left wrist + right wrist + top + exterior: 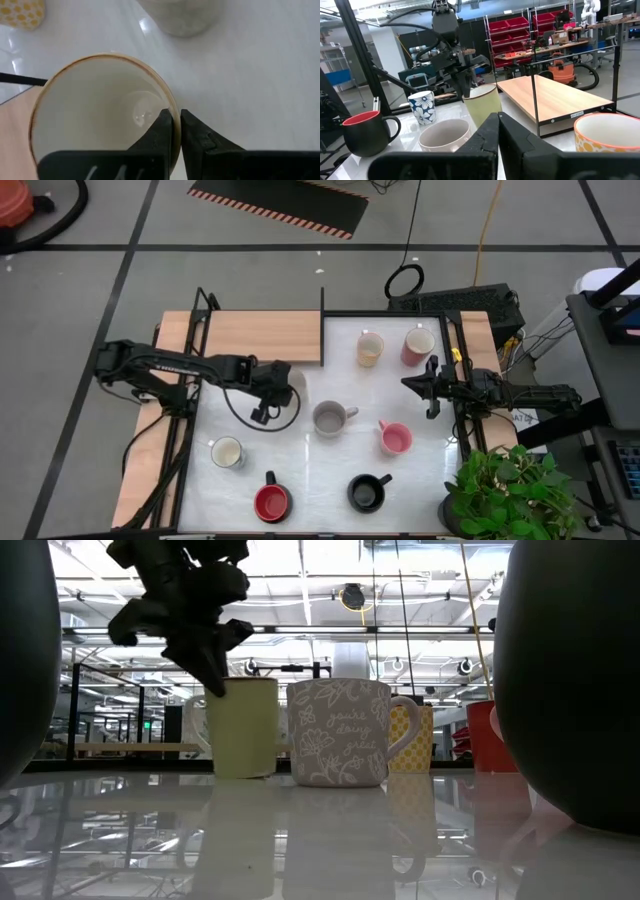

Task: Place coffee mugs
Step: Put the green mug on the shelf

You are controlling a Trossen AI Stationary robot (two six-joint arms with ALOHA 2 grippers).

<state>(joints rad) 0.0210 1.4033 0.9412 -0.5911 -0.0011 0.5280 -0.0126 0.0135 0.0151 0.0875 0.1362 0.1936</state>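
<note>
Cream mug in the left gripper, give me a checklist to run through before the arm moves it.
1. Left gripper shut on the cream mug rim: ok.
2. One finger inside the wall, one finger outside: ok.
3. Mug lifted off the table: not yet.
4. Grey mug stands apart from it: ok.
5. Right gripper shut, empty, off at the table's right side: ok.

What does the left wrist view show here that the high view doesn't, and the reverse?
Only the left wrist view: the left gripper's fingers pinching the cream mug's rim, one inside, one outside, and the mug's empty inside.

Only the high view: the whole layout, with the red mug, black mug, pink mug and the right gripper waiting by the table's right edge.

Both: the cream mug, the grey mug beside it and the white tabletop.
</note>
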